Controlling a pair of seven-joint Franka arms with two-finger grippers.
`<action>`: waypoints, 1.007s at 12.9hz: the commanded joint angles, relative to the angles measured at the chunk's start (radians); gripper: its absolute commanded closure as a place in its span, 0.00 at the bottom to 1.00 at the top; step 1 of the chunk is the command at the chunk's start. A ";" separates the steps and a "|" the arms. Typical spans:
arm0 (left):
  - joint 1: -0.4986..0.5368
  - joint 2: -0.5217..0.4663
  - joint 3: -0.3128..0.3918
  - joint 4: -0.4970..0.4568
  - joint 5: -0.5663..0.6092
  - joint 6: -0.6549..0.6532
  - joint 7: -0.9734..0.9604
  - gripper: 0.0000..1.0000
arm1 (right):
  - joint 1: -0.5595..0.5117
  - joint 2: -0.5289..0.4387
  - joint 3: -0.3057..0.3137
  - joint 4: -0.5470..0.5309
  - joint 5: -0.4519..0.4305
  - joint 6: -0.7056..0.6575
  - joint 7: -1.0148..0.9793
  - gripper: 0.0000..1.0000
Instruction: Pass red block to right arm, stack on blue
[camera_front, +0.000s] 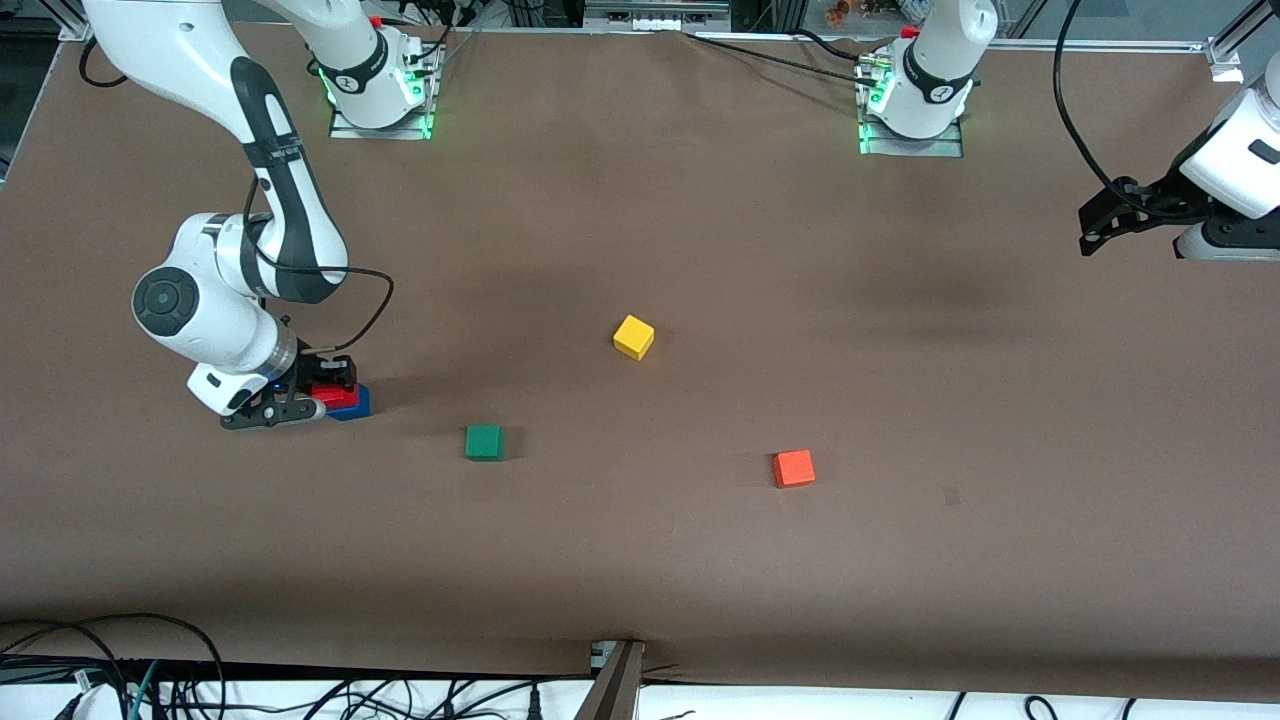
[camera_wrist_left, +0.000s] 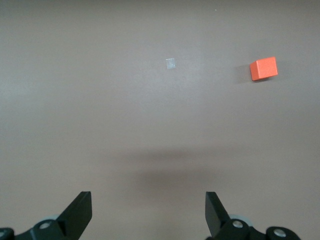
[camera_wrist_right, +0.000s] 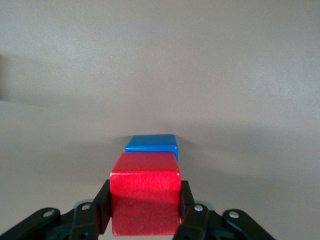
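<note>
My right gripper (camera_front: 328, 393) is down near the table at the right arm's end, shut on the red block (camera_front: 336, 398). In the right wrist view the red block (camera_wrist_right: 145, 200) fills the gap between the black fingers (camera_wrist_right: 102, 207), and the blue cube (camera_wrist_right: 151, 144) lies right past it. From the front, the blue cube (camera_front: 356, 406) peeks out under and beside the red block; whether the two touch I cannot tell. My left gripper (camera_front: 1088, 232) waits raised over the left arm's end of the table. The left wrist view shows that gripper (camera_wrist_left: 148, 200) open and holding nothing.
A yellow cube (camera_front: 633, 337) sits mid-table. A green cube (camera_front: 484, 442) and an orange cube (camera_front: 794, 468) lie nearer the front camera. The orange cube (camera_wrist_left: 263, 68) and a small pale mark (camera_wrist_left: 170, 63) on the brown table also show in the left wrist view.
</note>
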 joint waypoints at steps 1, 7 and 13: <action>-0.010 0.010 0.000 -0.006 -0.001 0.009 -0.021 0.00 | 0.003 -0.020 -0.004 -0.026 -0.023 0.014 0.022 0.94; 0.001 0.018 0.002 0.014 -0.006 0.003 -0.007 0.00 | 0.001 -0.018 -0.005 -0.021 -0.029 0.013 0.007 0.94; -0.003 0.018 0.002 0.014 -0.006 0.000 -0.009 0.00 | 0.000 -0.018 -0.005 -0.021 -0.044 0.013 0.005 0.94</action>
